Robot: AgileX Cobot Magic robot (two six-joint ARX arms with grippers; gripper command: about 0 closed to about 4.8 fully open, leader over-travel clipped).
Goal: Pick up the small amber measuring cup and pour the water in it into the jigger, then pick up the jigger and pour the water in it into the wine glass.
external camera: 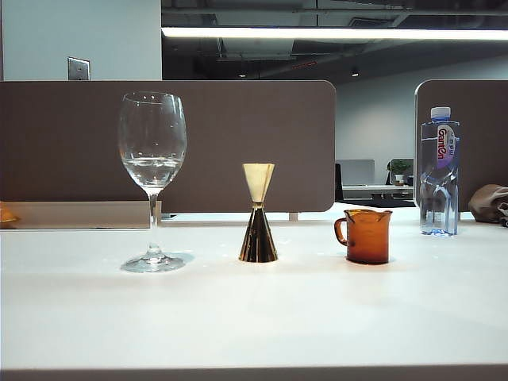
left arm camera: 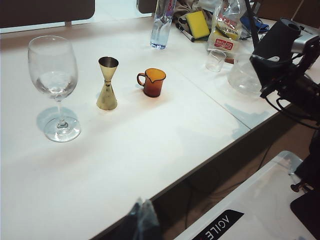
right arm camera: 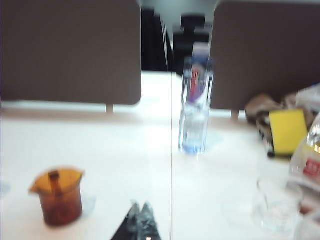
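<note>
The wine glass (external camera: 152,159) stands at the left of the table with a little water in its bowl. The gold jigger (external camera: 259,214) is upright in the middle. The small amber measuring cup (external camera: 368,236) sits to its right, handle toward the jigger. Neither gripper shows in the exterior view. In the left wrist view my left gripper (left arm camera: 142,205) is shut and empty over the table's near edge, well back from the wine glass (left arm camera: 53,85), jigger (left arm camera: 107,85) and cup (left arm camera: 152,82). My right gripper (right arm camera: 140,207) is shut and empty, apart from the cup (right arm camera: 57,197).
A clear plastic water bottle (external camera: 439,171) stands at the back right. Farther right lie a yellow sponge (right arm camera: 288,131), a small clear cup (right arm camera: 276,202) and packets. My right arm (left arm camera: 280,55) is held above the table. Brown partitions (external camera: 167,143) line the back.
</note>
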